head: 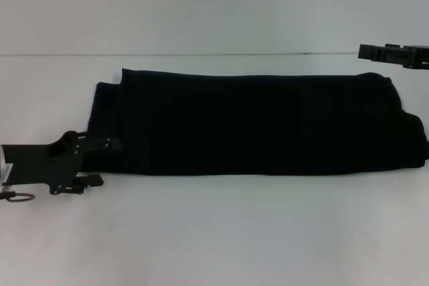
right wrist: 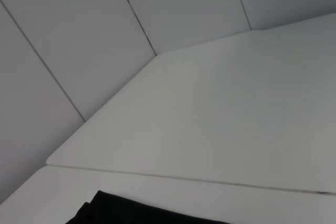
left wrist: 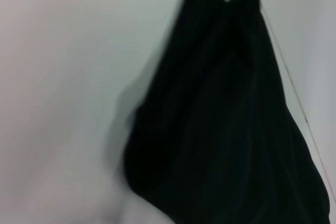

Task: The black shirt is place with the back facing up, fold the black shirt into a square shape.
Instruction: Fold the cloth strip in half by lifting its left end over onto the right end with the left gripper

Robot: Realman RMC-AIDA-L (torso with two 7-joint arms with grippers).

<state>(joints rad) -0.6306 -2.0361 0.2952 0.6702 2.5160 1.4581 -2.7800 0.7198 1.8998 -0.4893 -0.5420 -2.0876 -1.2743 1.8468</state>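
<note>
The black shirt (head: 261, 125) lies on the white table as a long folded band running left to right. My left gripper (head: 102, 162) sits low at the band's left end, open, with its upper finger (head: 110, 144) against the shirt's edge and its lower finger on the table. The left wrist view shows the shirt (left wrist: 220, 129) close up, blurred. My right gripper (head: 377, 51) hangs above the table beyond the shirt's far right corner, apart from the cloth. A corner of the shirt (right wrist: 136, 211) shows in the right wrist view.
The white table (head: 214, 232) stretches in front of the shirt, and its far edge (head: 201, 54) meets a pale wall. A small ring (head: 20, 197) hangs below the left arm at the left border.
</note>
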